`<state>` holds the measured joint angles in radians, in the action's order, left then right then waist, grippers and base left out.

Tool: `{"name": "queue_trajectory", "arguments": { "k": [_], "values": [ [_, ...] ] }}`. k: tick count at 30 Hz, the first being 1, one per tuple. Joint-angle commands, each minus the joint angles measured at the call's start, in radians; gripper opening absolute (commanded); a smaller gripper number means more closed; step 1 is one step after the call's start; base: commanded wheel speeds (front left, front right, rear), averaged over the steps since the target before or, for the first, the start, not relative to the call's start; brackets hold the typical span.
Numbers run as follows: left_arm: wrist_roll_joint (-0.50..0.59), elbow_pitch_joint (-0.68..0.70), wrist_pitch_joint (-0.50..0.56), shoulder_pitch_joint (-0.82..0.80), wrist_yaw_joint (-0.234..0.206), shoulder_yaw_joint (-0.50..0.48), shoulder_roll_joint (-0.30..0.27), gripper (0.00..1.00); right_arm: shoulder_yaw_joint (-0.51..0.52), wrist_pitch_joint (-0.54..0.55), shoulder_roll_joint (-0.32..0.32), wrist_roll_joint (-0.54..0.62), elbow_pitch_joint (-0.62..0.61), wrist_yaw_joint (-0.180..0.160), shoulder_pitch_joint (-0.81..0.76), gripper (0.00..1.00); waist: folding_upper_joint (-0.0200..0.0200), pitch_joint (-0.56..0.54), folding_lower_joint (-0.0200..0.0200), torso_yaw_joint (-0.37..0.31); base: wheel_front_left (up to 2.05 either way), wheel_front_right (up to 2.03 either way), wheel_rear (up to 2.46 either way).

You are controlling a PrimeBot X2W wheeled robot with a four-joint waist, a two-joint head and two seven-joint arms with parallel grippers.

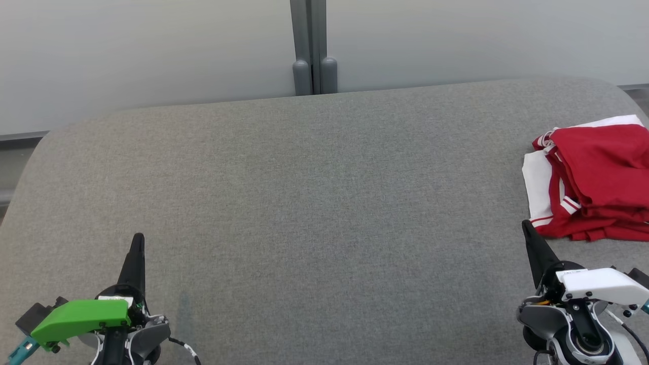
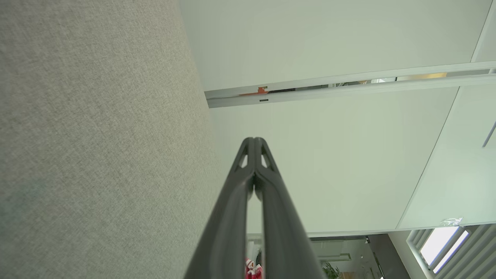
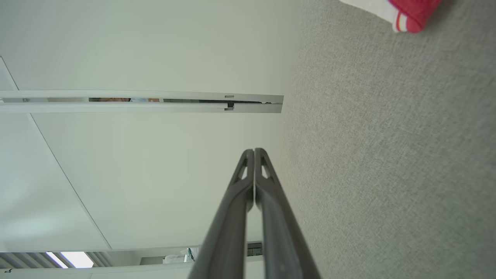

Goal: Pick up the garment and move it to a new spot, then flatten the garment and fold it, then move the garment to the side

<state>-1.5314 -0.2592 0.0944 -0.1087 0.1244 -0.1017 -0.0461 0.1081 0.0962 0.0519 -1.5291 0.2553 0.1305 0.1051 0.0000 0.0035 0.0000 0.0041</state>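
Here I am with both arms low at the near edge of the grey bench (image 1: 314, 203). The garment (image 1: 593, 182), red with white trim, sits far over on my right side in a layered pile. It runs off the right edge of the head view, so I cannot call its long axis.

My right end effector (image 1: 526, 226) points forward with its fingers pressed together, holding nothing. Its tip is just beside the pile's near-left corner but not touching it. The cloth lies ahead of that tip and off to its right. In the right wrist view a red-and-white corner (image 3: 410, 11) peeks in at the top.

My left end effector (image 1: 138, 238) is also pinched closed and empty, well apart from the cloth across the whole bench.

My call: the right arm is plainly the nearer one for any reach, and its fingers must part first.
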Motion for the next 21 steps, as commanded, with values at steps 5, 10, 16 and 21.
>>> {"name": "queue_trajectory", "arguments": {
  "k": [5,10,16,21],
  "values": [
    [-0.049,0.012,0.012,0.0,0.009,-0.01,-0.007,0.0,0.006,0.013,-0.001,-0.049,-0.011,0.0,0.006,0.0,0.0,0.0,0.0,-0.002,0.0,0.0,0.0],
    [-0.08,0.016,0.02,0.001,0.009,-0.014,-0.007,0.0,0.008,0.021,-0.002,-0.08,-0.014,0.0,0.005,0.0,0.0,0.0,0.0,-0.004,0.0,0.0,0.0],
    [-0.082,0.016,0.023,0.001,0.008,-0.015,-0.007,0.0,0.008,0.021,-0.002,-0.087,-0.014,0.0,0.005,0.0,0.0,0.0,0.0,-0.004,0.0,0.0,0.0],
    [-0.082,0.016,0.023,0.001,0.008,-0.015,-0.007,0.0,0.008,0.021,-0.002,-0.087,-0.014,0.001,0.005,0.0,0.0,0.0,0.0,-0.004,0.0,0.0,0.0]
  ]
}}
